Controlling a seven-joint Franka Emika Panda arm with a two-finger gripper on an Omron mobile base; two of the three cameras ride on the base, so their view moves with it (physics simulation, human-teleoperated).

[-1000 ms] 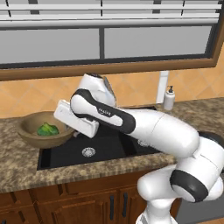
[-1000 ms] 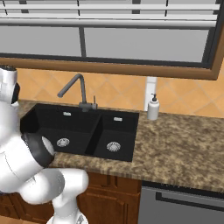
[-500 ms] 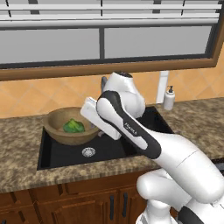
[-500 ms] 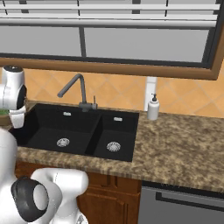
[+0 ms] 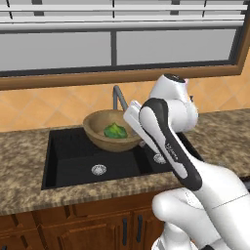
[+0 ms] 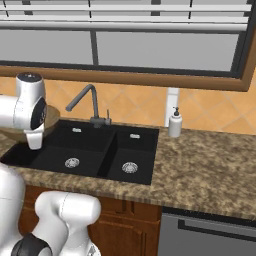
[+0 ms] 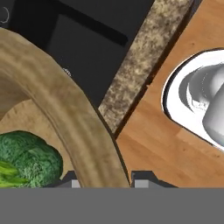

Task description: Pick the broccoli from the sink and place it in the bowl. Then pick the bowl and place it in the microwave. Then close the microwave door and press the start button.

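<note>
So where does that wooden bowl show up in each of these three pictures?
Left base view: the bowl is left of centre, held above the sink, broccoli inside.
Right base view: a sliver of it at the left edge, behind the arm.
Hand view: its rim sweeps across the left.
Shared landmark: the black sink.

small light lettering runs along the arm [image 5: 168, 146], too blurred to read; nothing else carries text.

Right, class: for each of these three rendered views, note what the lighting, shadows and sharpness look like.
Left base view: even, flat light, no glare, the bowl sharp above the dark sink. Right base view: equally crisp, basins nearly black. Hand view: bowl rim and broccoli close up, textures coarse and slightly soft.
</note>
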